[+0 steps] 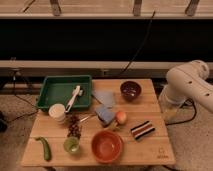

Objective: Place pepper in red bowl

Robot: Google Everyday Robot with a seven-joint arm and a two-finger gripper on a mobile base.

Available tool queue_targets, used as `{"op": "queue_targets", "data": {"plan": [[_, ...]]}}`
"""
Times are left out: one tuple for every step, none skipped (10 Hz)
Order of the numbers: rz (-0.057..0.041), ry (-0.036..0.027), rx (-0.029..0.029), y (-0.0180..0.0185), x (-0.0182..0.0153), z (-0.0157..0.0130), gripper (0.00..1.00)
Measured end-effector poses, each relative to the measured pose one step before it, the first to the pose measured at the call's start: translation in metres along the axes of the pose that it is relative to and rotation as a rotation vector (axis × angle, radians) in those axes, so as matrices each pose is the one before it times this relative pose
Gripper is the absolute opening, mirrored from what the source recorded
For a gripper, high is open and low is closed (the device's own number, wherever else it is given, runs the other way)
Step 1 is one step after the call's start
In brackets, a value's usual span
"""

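The pepper (44,148), long and dark green, lies on the wooden table (150,107) at its front left corner. The red bowl (107,146), orange-red and glossy inside, stands empty at the front middle, to the right of the pepper with a small green cup (72,145) between them. A white arm segment (189,86) shows beyond the table's right edge. My gripper is in view.
A green tray (46,95) with a white utensil (74,97) sits back left. Also on the table are a white cup (57,113), dark grapes (74,127), blue cloths (104,104), a peach-coloured fruit (121,117), a striped block (142,129) and a maroon bowl (130,90).
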Motion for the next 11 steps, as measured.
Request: {"op": "queue_targets", "data": {"plan": [[-0.00006,-0.00002,-0.00007,0.00001,-0.00001,0.00005,0.65],[0.00001,-0.00001,0.00008,-0.00002,-0.00001,-0.00004,0.65],[-0.00002,0.0,-0.00004,0.00001,0.0,0.00001,0.65],[0.00002,-0.00001,0.00001,0.00001,0.00001,0.0,0.65],[-0.00001,0.0,0.00001,-0.00001,-0.00002,0.0,0.65],[-0.00098,0.00014,-0.00001,0.00025,-0.00013,0.00017,0.65],[-0.00869,-0.00222,0.00242,0.00086,-0.00172,-0.00005,0.65],[-0.02547,-0.00415,0.00228,0.00376,-0.00517,0.00094,0.65],[-0.02604,-0.00604,0.0034,0.00405,-0.00993,0.00041,0.65],[-0.0326,-0.00439,0.00388,0.00266,-0.01433,0.00047,0.65],[-0.02773,-0.00707,0.00274,0.00186,-0.01667,0.0001,0.65]]}}
